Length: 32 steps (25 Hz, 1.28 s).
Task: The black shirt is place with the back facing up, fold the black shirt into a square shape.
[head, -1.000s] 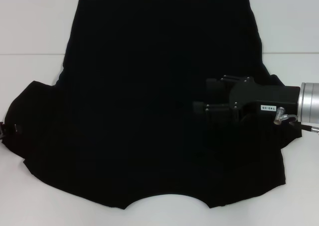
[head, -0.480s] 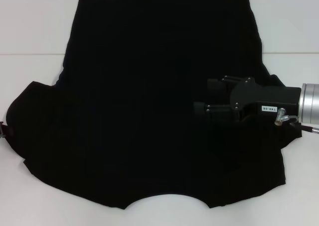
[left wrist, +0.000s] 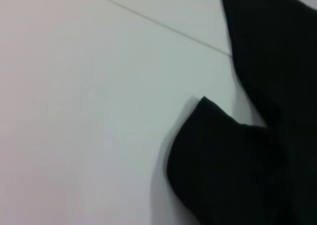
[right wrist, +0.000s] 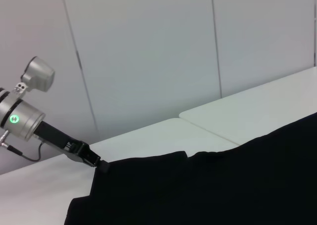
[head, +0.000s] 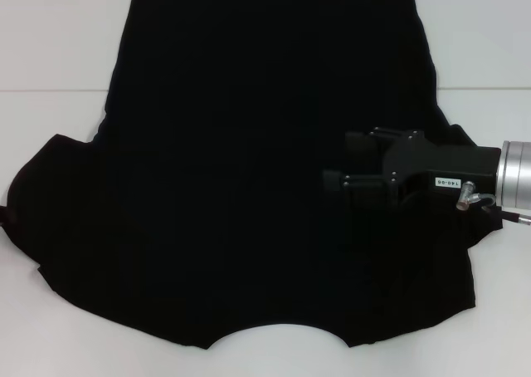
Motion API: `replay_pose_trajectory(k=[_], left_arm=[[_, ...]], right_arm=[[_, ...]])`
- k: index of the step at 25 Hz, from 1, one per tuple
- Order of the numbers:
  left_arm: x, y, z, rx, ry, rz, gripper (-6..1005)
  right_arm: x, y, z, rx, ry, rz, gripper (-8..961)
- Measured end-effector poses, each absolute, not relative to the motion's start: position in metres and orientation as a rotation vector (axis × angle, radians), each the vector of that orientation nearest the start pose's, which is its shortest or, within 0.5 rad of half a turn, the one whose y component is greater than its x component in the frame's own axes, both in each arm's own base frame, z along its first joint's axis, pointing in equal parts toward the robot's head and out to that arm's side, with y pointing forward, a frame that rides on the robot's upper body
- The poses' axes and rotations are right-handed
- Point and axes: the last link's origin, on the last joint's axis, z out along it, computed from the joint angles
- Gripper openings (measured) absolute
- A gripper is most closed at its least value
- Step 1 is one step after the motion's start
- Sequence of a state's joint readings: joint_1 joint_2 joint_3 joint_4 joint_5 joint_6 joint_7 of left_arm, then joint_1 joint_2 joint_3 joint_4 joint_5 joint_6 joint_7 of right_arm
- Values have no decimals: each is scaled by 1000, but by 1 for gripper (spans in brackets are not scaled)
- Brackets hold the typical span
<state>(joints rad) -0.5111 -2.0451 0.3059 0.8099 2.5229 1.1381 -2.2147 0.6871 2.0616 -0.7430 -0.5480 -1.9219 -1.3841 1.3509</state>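
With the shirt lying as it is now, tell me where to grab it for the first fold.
Probably the left sleeve tip of the black shirt, approached from the robot's left over the bare table. That sleeve juts past the body, so its edge is exposed. The left gripper sits beside it; the right gripper is above the shirt's right side.

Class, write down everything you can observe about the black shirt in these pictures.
The black shirt is a large, plain, soft-looking T-shirt with no print, spread flat on the white table. Its straight hem lies at the far edge, its curved neckline nearest the robot, and a short sleeve spreads out to each side. The right gripper is held high over its right side, near that sleeve. In the right wrist view the left gripper is at the left sleeve's edge; contact cannot be told.
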Motion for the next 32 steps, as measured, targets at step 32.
replay_pose_trajectory(k=[32], left_arm=[[-344, 371, 67, -1877, -1532, -606, 2]], right_arm=[[219, 379, -17, -2676, 526, 720, 880]])
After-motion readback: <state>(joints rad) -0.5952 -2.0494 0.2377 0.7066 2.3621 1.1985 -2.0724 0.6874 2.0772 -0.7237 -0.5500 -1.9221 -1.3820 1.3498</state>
